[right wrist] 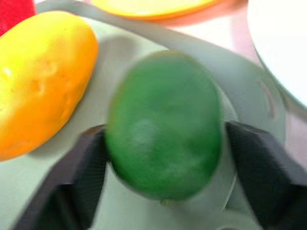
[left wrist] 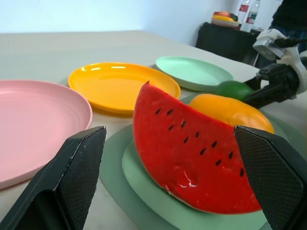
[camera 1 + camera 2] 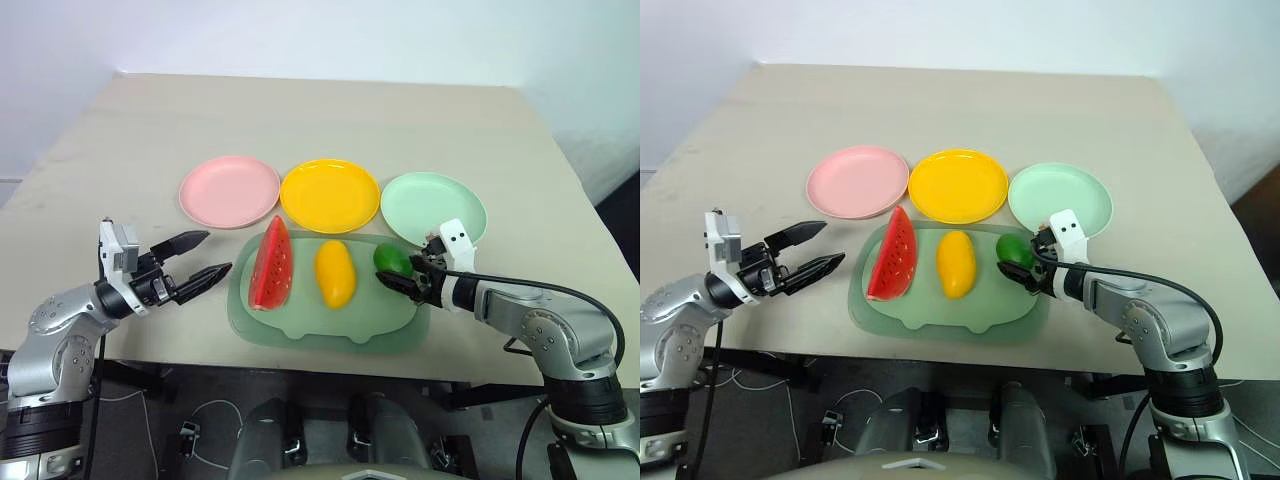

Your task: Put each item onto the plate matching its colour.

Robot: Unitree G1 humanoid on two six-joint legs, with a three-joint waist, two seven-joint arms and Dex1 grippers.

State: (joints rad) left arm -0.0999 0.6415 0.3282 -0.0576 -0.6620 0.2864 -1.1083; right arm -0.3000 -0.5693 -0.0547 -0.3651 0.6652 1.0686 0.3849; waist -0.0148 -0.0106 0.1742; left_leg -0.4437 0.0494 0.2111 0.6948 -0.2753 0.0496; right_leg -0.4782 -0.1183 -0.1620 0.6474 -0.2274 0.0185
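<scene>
Beige worktop (image 3: 330, 110): right gripper (image 1: 163, 139) jaws closing on lime (image 3: 393, 259), mat's (image 3: 330, 325) 2 o'clock; left gripper (image 3: 205, 256) jaws wide open.

No text, label, brand, number or sign can be read on anything here; the far bottles' (image 2: 248, 10) labels are too small to read.
</scene>
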